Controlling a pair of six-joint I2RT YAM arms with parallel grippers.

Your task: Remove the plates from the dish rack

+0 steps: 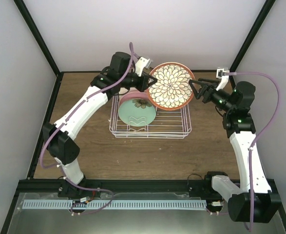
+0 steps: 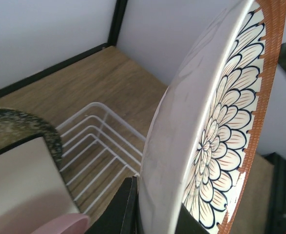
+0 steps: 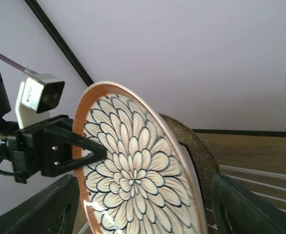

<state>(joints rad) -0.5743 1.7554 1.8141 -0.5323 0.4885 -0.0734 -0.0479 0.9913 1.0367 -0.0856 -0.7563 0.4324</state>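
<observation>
The small floral plate [image 1: 171, 87] with a reddish rim hangs tilted above the back of the dish rack [image 1: 150, 131]. My left gripper [image 1: 150, 84] is shut on its left edge; in the left wrist view the black fingers [image 2: 125, 204] pinch the white underside of the floral plate [image 2: 216, 122]. My right gripper [image 1: 194, 90] is at the plate's right rim, open. Its fingers [image 3: 40, 209] stand apart on either side of the floral plate [image 3: 138, 165]. A mint-green plate [image 1: 137, 114] and a pink plate [image 1: 128, 96] stand in the rack.
Beside my left wrist stand a speckled grey plate [image 2: 16, 122], a cream square plate [image 2: 21, 180] and the pink rim [image 2: 60, 225]. White rack wires [image 2: 99, 141] lie on the wooden table [image 1: 84, 146]. Black frame posts and pale walls close in the back.
</observation>
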